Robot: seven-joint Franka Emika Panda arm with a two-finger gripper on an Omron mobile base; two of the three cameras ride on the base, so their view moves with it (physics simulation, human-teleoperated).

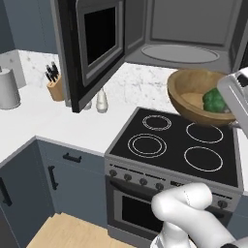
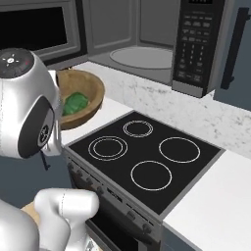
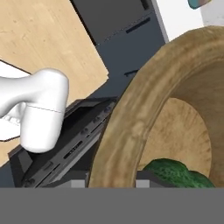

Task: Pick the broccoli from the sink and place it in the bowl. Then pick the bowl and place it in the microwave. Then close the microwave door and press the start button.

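The brown bowl (image 1: pixel 193 92) hangs tilted in the air above the back right of the stove, just below the open microwave (image 1: pixel 180 34). Dark green broccoli (image 1: pixel 214 100) lies inside it. In the hand view my gripper (image 3: pixel 111 183) is shut on the bowl (image 3: pixel 131 118), its fingertips (image 3: pixel 146 183) straddling the thick rim, with the broccoli (image 3: pixel 175 173) just past them. The right base view shows the bowl (image 2: pixel 88 90) and broccoli (image 2: pixel 76 104) beside my arm. The microwave door (image 1: pixel 92 43) stands swung open to the left. The sink is out of view.
A black stove top (image 1: pixel 174 145) with several ring burners lies under the bowl. A knife block (image 1: pixel 55 87), two small bottles (image 1: pixel 101 100) and a grey canister (image 1: pixel 8 88) stand on the white counter at left. The microwave's button panel (image 2: pixel 195 44) is at right.
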